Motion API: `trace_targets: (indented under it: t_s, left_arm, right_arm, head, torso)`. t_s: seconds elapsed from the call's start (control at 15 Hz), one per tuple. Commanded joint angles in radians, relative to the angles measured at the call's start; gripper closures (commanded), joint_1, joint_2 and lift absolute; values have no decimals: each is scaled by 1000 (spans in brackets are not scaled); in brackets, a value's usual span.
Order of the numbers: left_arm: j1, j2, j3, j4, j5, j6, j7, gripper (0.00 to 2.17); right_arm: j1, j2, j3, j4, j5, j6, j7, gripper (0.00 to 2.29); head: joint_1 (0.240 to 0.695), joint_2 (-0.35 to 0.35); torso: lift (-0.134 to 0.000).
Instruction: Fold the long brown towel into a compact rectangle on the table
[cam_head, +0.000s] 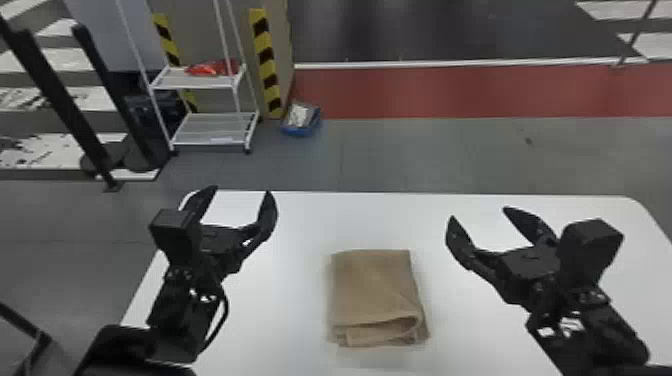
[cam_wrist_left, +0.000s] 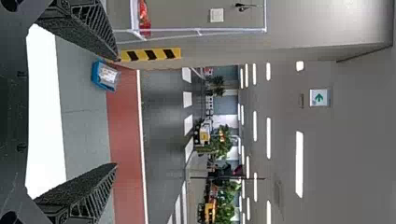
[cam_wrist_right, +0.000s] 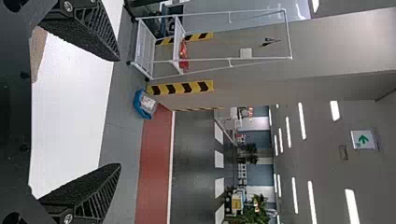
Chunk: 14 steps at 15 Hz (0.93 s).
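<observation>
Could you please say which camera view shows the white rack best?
The right wrist view, which fits in the whole rack. The head view cuts off its top; the left wrist view, one side.

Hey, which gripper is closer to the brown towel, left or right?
Right. The right gripper hovers to the right of the brown towel, a little beyond its far edge; the left gripper hovers to its left, across a wider gap.

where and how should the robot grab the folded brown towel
Probably by the near edge of the towel, toward its right corner, coming in low from the near right. The layers curl and gap there, offering a lip to pinch, whereas the far edge looks flat.
</observation>
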Motion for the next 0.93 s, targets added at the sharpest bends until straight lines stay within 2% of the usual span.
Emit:
trace_targets:
  t_s: [0.0,0.87]
  left_arm:
    - [4,-2,4,-1,5,-1,3,76]
    - [12,-11,1,3,8,-10,11,76]
  right_arm:
    - [4,-2,-4,0,0,-7,0,80]
    - [10,-5,2,3,9,-47,0,80]
  head:
    - [695,92]
    - [695,95]
  torso:
    - [0]
    - [0]
